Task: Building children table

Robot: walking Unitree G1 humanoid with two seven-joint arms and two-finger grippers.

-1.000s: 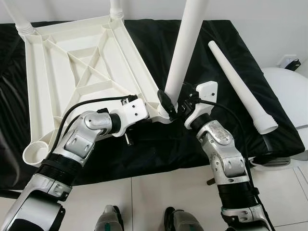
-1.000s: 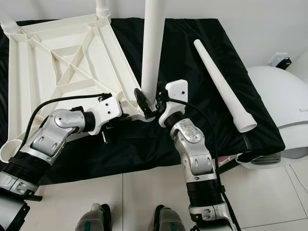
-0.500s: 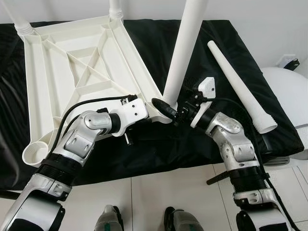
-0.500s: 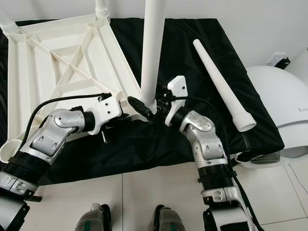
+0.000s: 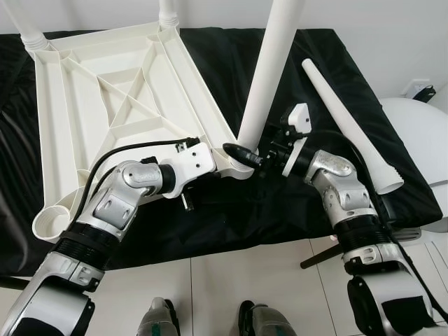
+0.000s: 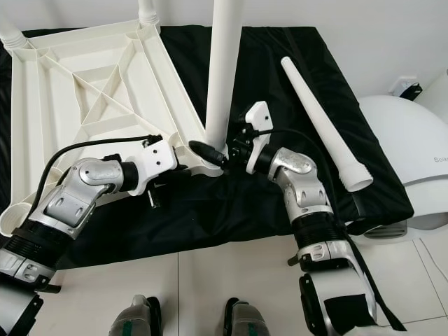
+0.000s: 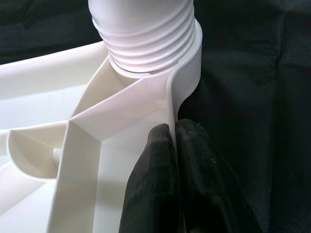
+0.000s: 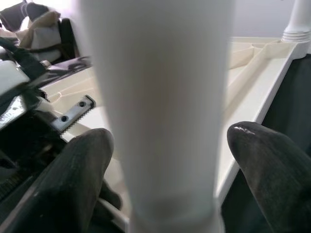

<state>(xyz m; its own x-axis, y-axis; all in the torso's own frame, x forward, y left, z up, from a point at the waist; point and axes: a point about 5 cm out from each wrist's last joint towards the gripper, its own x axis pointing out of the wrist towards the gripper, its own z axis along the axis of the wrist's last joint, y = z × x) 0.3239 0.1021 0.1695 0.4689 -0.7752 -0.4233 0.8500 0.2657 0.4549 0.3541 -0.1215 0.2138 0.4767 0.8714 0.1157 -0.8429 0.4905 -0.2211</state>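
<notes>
The white children's tabletop (image 5: pixel 105 98) lies upside down on a black cloth. A white leg (image 5: pixel 269 70) stands upright in its near right corner socket, with ribbed threads (image 7: pixel 146 39) at the base. My left gripper (image 7: pixel 174 141) is shut on the tabletop's rim just beside that socket. My right gripper (image 5: pixel 250 155) is open, one finger (image 8: pixel 73 179) on each side of the upright leg's base. A loose tapered leg (image 5: pixel 346 119) lies on the cloth to the right.
Two more legs (image 5: pixel 31 31) (image 5: pixel 168 14) stand at the far corners. The near left corner socket (image 5: pixel 50 224) holds nothing. A white rounded appliance (image 5: pixel 420 133) sits right of the cloth. Tiled floor (image 5: pixel 210 280) and my feet are below.
My right elbow has swung out to the right and the wrist has turned, its fingers staying at the upright leg's base. The left arm and the tabletop have not moved.
</notes>
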